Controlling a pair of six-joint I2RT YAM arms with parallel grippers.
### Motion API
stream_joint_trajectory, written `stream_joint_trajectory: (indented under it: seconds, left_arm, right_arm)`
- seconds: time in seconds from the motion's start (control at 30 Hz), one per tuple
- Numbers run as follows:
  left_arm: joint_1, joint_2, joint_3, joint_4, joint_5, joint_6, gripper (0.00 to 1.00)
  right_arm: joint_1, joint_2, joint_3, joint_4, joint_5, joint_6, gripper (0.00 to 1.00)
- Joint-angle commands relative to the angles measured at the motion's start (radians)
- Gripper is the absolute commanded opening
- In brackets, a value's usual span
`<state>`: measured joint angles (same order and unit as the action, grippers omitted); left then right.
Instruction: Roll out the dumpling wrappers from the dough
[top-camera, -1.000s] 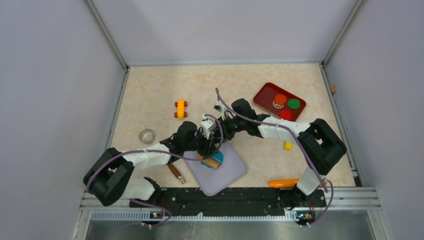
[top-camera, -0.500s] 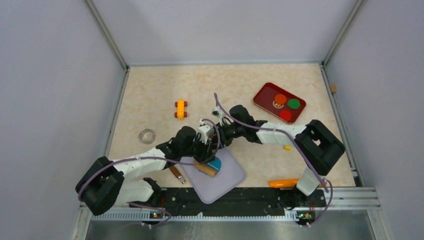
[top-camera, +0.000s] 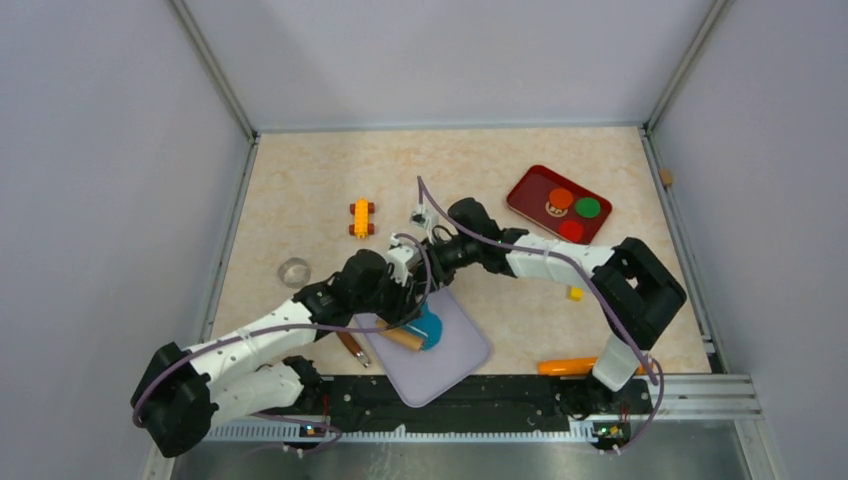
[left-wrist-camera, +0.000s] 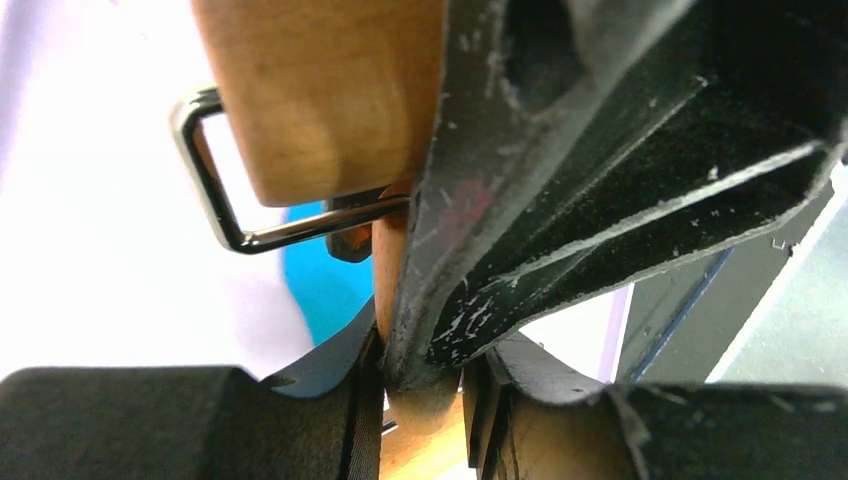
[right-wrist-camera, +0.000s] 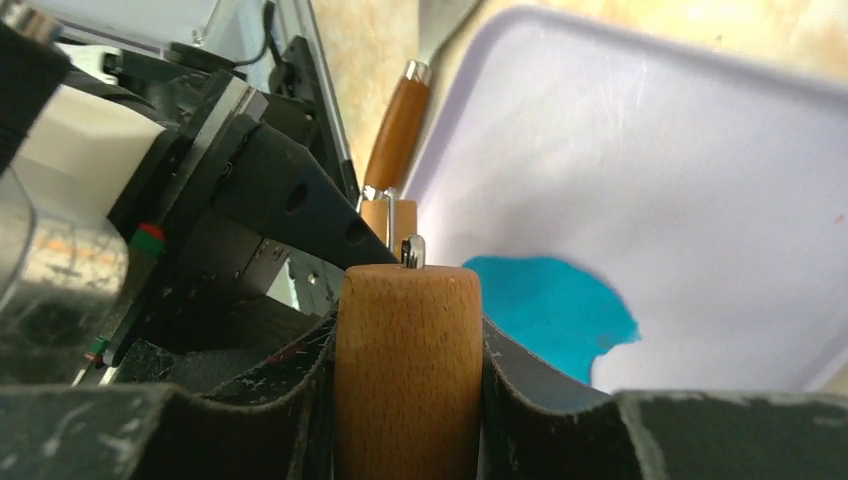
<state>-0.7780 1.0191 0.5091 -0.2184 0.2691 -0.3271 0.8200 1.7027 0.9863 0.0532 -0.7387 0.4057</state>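
my left wrist camera shows the steel bracket (left-wrist-camera: 215, 190) on the roller (left-wrist-camera: 320, 90); only the top view shows the red tray (top-camera: 528, 192) with three discs (top-camera: 561, 199). i count one roller, one dough (top-camera: 433, 324) patch, one mat (top-camera: 460, 352). my left gripper (left-wrist-camera: 420, 400) clamps the roller handle, my right gripper (right-wrist-camera: 407, 345) the same one. the dough lies flat on the mat, just beside the roller.

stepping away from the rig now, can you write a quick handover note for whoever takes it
Left end effector: shut on the roller.
Right end effector: shut on the same roller.
Dough: a flattened teal patch on the lavender mat, right beside the roller.
Done: dough pressed flat.
Left: more rolling; no round wrappers in view yet.
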Motion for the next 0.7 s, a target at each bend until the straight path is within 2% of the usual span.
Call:
stream_joint_trajectory:
  seconds: [0.0, 0.07, 0.1, 0.17, 0.23, 0.27, 0.43, 0.5, 0.57, 0.67]
  left_arm:
    - [0.006, -0.049, 0.142, -0.042, 0.037, 0.163, 0.2]
    - [0.006, -0.056, 0.185, -0.045, 0.024, 0.269, 0.42]
    - [0.006, -0.06, 0.2, -0.049, 0.018, 0.307, 0.49]
    - [0.006, -0.078, 0.224, -0.06, 0.021, 0.423, 0.56]
    - [0.006, -0.105, 0.235, -0.082, -0.019, 0.51, 0.75]
    - [0.008, -0.12, 0.237, -0.089, -0.034, 0.559, 0.8]
    - [0.016, -0.164, 0.213, -0.065, -0.118, 0.816, 0.88]
    - [0.038, -0.126, 0.207, -0.019, -0.156, 0.832, 0.92]
    - [0.077, -0.055, 0.235, -0.02, -0.133, 0.819, 0.92]
    - [0.173, 0.118, 0.368, -0.149, 0.017, 0.777, 0.86]
  right_arm:
    - [-0.069, -0.002, 0.151, -0.258, 0.04, -0.263, 0.0]
    - [-0.098, -0.008, 0.208, -0.328, 0.049, -0.313, 0.0]
    - [-0.113, -0.011, 0.227, -0.362, 0.054, -0.335, 0.0]
    - [-0.146, -0.027, 0.237, -0.401, 0.068, -0.356, 0.0]
    - [-0.184, -0.053, 0.235, -0.432, 0.088, -0.378, 0.0]
    - [-0.198, -0.071, 0.233, -0.451, 0.097, -0.391, 0.0]
    - [-0.292, -0.179, 0.218, -0.527, 0.139, -0.461, 0.0]
    - [-0.337, -0.232, 0.203, -0.554, 0.157, -0.481, 0.0]
    - [-0.383, -0.275, 0.184, -0.582, 0.164, -0.494, 0.0]
    - [-0.448, -0.333, 0.158, -0.63, 0.166, -0.512, 0.0]
